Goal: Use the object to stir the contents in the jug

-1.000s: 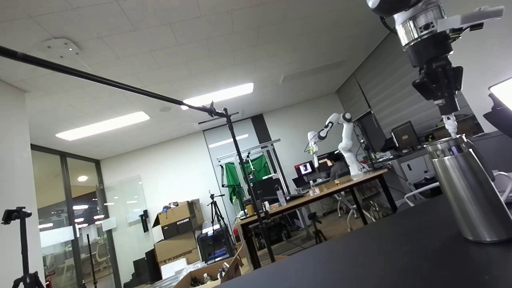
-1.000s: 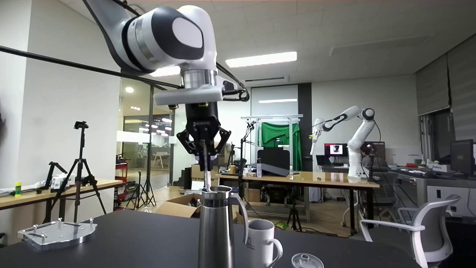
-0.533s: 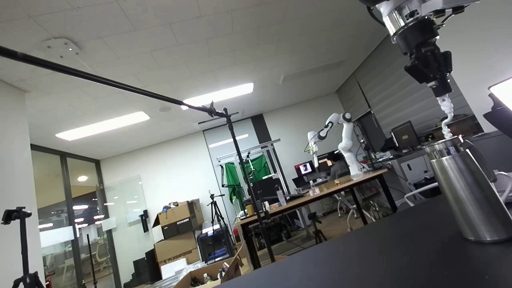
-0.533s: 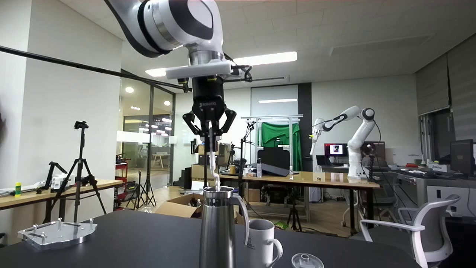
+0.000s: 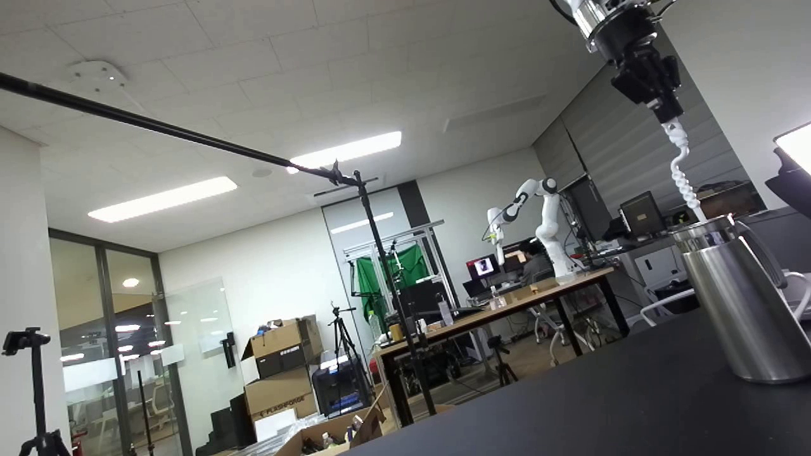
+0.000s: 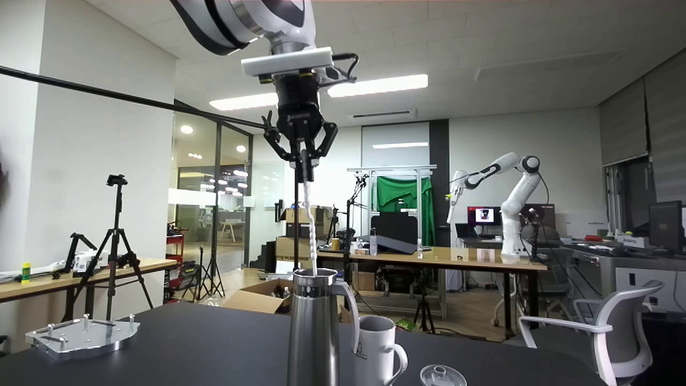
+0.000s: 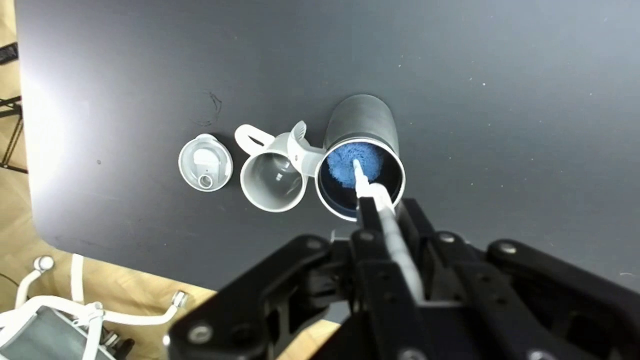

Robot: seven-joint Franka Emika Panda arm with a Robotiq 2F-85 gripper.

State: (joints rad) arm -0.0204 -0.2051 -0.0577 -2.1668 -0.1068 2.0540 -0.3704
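utensil (image 5: 682, 183), slim, white, partly spiral-twisted, grasped by the hand (image 7: 390, 202), reaches the mouth of the jug (image 6: 314, 332).

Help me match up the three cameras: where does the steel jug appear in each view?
In an exterior view, the steel jug is at lower right, on the black table.
In an exterior view, the jug is at the bottom, just left of centre, base cut off.
In the wrist view, the jug is just right of centre, seen from above.
Shared landmark: the white stirring stick leading down to the jug.
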